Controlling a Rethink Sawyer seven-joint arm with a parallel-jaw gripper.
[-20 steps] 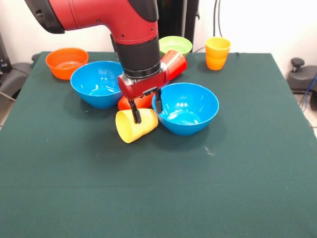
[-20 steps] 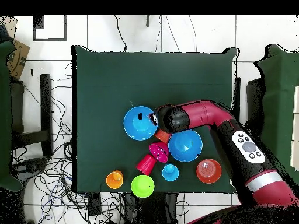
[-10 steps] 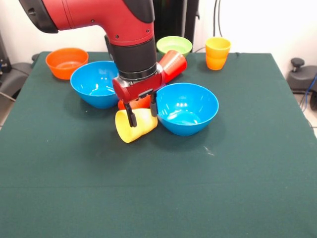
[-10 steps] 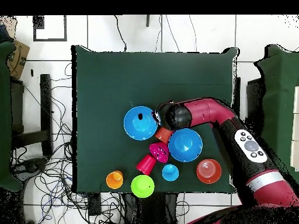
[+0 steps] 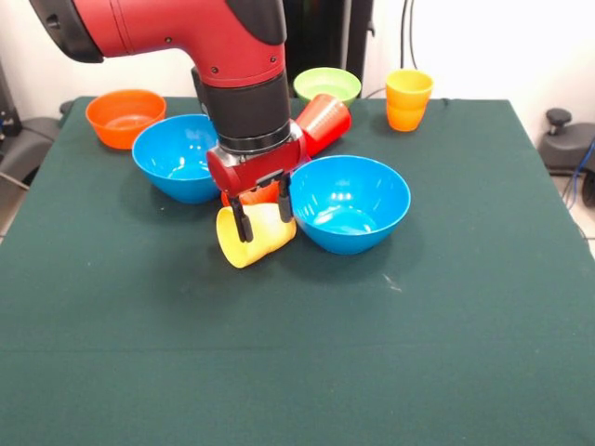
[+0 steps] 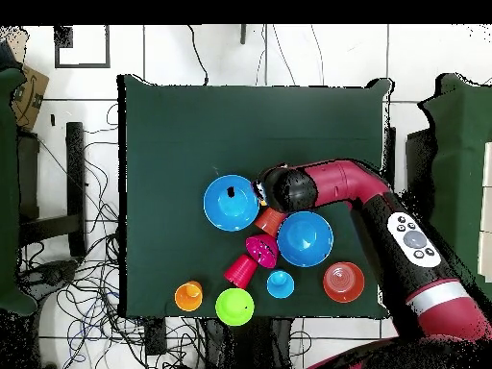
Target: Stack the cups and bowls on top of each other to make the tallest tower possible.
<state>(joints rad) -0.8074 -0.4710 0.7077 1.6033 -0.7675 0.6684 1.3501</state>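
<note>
Orange plastic bowl sits far left of the tipped pale yellow plastic cup, then a bright blue bowl, with the second blue bowl touching the cup's right and the upright yellow-orange cup beyond. The gripper has slid left over the last second and now straddles that cup, fingers spread and not yet clamped. The red arm descends vertically from above; a first grasp looks close, with no tower begun.
</note>
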